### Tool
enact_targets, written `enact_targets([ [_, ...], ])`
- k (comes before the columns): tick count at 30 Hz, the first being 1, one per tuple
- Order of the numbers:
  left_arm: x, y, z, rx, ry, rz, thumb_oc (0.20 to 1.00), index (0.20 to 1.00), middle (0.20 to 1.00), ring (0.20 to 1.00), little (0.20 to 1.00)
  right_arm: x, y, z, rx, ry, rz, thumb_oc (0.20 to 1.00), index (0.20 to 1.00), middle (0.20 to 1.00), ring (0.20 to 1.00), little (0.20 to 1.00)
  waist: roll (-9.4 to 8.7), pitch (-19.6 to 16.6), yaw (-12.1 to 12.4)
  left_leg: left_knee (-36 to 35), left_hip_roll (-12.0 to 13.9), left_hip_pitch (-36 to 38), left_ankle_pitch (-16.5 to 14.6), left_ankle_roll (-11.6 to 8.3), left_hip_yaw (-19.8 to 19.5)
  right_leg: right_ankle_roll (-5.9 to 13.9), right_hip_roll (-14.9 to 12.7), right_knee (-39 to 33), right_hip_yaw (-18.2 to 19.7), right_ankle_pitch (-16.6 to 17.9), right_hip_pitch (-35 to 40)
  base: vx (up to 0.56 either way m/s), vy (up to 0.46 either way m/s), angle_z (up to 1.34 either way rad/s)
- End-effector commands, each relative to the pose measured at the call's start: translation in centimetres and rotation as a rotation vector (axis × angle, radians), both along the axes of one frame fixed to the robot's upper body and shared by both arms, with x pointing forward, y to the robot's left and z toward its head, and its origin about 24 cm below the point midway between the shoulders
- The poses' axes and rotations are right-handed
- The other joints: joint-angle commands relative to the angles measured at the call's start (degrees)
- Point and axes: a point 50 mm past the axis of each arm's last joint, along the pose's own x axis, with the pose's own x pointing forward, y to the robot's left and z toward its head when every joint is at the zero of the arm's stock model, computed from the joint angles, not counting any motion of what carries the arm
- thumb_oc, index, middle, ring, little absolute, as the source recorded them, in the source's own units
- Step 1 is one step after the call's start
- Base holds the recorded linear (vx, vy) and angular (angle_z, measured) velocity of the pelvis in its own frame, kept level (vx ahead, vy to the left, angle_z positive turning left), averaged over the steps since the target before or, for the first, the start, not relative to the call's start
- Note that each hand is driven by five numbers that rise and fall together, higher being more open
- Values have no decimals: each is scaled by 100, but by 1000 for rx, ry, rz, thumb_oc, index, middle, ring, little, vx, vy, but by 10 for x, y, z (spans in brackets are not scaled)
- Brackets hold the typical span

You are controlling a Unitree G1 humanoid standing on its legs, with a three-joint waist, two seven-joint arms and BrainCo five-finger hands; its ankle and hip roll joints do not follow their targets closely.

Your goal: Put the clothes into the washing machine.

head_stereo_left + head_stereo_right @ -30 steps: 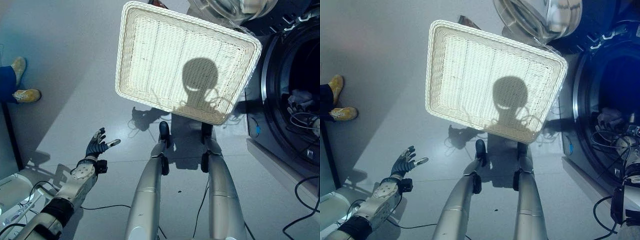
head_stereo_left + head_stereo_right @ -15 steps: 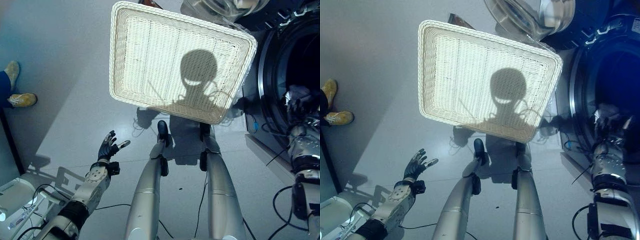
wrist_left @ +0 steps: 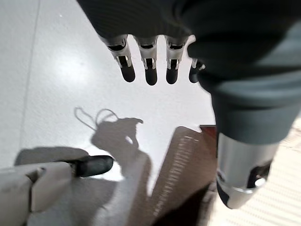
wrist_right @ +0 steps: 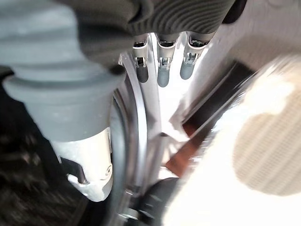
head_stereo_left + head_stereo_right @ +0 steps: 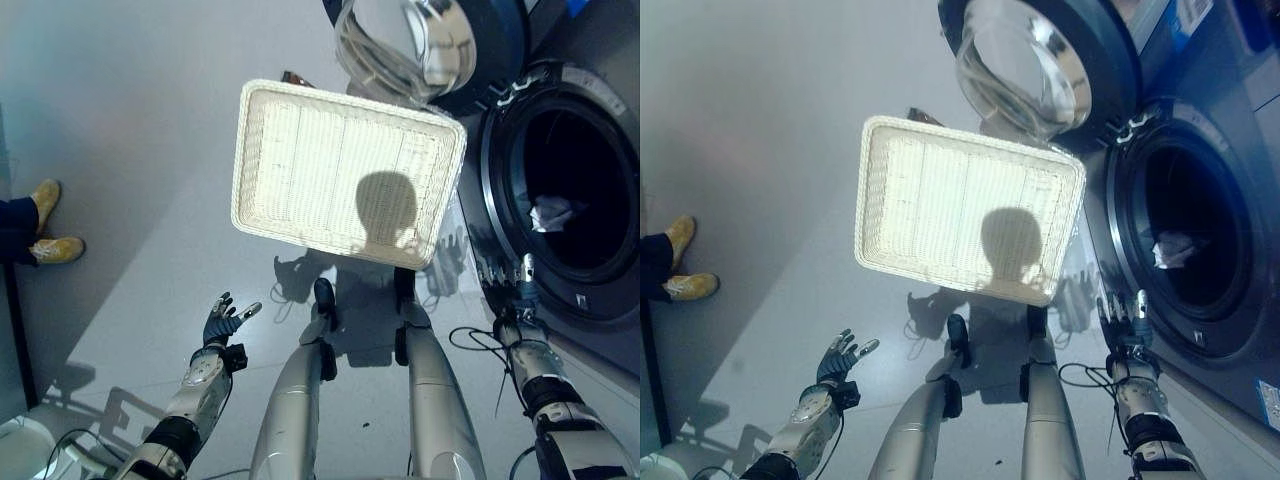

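Silver-grey arms, dark ribbed wrist covers — silver fingers [image 3: 149,66], dark tips.

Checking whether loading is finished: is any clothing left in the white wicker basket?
No, the white wicker basket lies bare inside, with only a shadow across its woven bottom.

The laundry basket [image 5: 345,170] is pale woven wicker, ribbed and matt with a braided rim, and it stands on a smooth grey floor [image 5: 130,150] with a soft sheen. The washing machine [image 5: 1200,230] has a dark glossy casing and a shiny metal-looking ring round its drum opening, its open door [image 5: 1025,65] is clear, glassy and reflective, and a crumpled pale cloth [image 5: 548,213] lies inside the drum. Both the left hand [image 5: 222,320] and the right hand [image 5: 1125,315] show bare silvery metal fingers with dark matt tips and a dark ribbed, rubbery-looking cover.
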Motion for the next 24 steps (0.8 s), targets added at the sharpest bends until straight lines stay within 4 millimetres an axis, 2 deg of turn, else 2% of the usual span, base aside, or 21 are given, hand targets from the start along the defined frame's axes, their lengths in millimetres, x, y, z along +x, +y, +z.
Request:
enact_targets([
  [1, -24, 20, -15, 8, 56, -1, 1000, 1000, 1000, 1000, 1000, -9, 0, -4, -198, 35, 44, 1000, 1000, 1000, 1000, 1000, -170, -69, -25, 221, -244, 132, -366, 58, 365, 26, 360, 299, -231, -535, 266, 6, 106, -3],
  [4, -35, 21, -27, -7, 95, -48, 1000, 1000, 1000, 1000, 1000, -31, -1, -31, -376, 211, 113, 1000, 1000, 1000, 1000, 1000, -299, -208, 26, 68, -228, 722, -413, 46, 404, 96, 295, -14, -214, -475, 914, 49, 120, 8],
  [5, -43, 22, -34, -7, 138, -56, 1000, 1000, 1000, 1000, 1000, -44, 0, -45, -473, 316, 170, 1000, 1000, 1000, 1000, 1000, -350, -420, 63, -89, -251, 933, -395, 52, 367, 121, 288, -162, -202, -460, 1152, 100, 101, 3],
  [8, -55, 25, -46, 9, 216, -69, 1000, 1000, 1000, 1000, 1000, -64, 3, -64, -649, 458, 310, 1000, 1000, 1000, 1000, 1000, -435, -708, 120, -324, -262, 1260, -362, 40, 282, 150, 289, -377, -238, -457, 1541, 124, 47, -2],
  [9, -66, 25, -55, 24, 276, -80, 1000, 1000, 1000, 1000, 1000, -79, 7, -78, -722, 547, 410, 1000, 1000, 1000, 1000, 1000, -508, -974, 167, -548, -239, 1497, -316, 10, 233, 168, 318, -583, -279, -433, 1819, 153, -5, 9],
  [10, -67, 25, -56, 27, 283, -85, 1000, 1000, 1000, 1000, 1000, -81, 8, -79, -731, 557, 424, 1000, 1000, 1000, 1000, 1000, -516, -990, 168, -572, -239, 1528, -312, 7, 229, 170, 320, -608, -284, -431, 1855, 181, -16, 11],
  [12, -83, 21, -69, 103, 383, -151, 1000, 1000, 1000, 1000, 1000, -104, 16, -97, -793, 667, 539, 1000, 1000, 1000, 1000, 1000, -605, -1340, 222, -867, -195, 1942, -295, -20, 205, 190, 357, -868, -409, -441, 2292, 156, -15, 12],
  [15, -93, 19, -76, 82, 445, -166, 1000, 1000, 1000, 1000, 1000, -112, 23, -103, -885, 697, 631, 1000, 1000, 1000, 1000, 1000, -638, -1536, 233, -931, -170, 2126, -318, -18, 194, 166, 384, -890, -464, -505, 2483, 79, 5, 19],
  [18, -113, 10, -89, 30, 560, -258, 1000, 1000, 1000, 1000, 1000, -120, 43, -110, -1050, 696, 779, 1000, 1000, 1000, 1000, 1000, -698, -1937, 255, -938, -178, 2441, -436, 23, 101, 95, 469, -920, -490, -655, 2856, 80, -25, 24],
  [24, -125, -4, -97, -52, 607, -287, 1000, 1000, 1000, 1000, 1000, -132, 56, -122, -1118, 760, 961, 1000, 1000, 1000, 1000, 1000, -805, -2221, 338, -900, -243, 2796, -600, 69, -16, 65, 523, -1151, -471, -669, 3319, 42, -46, 12],
])
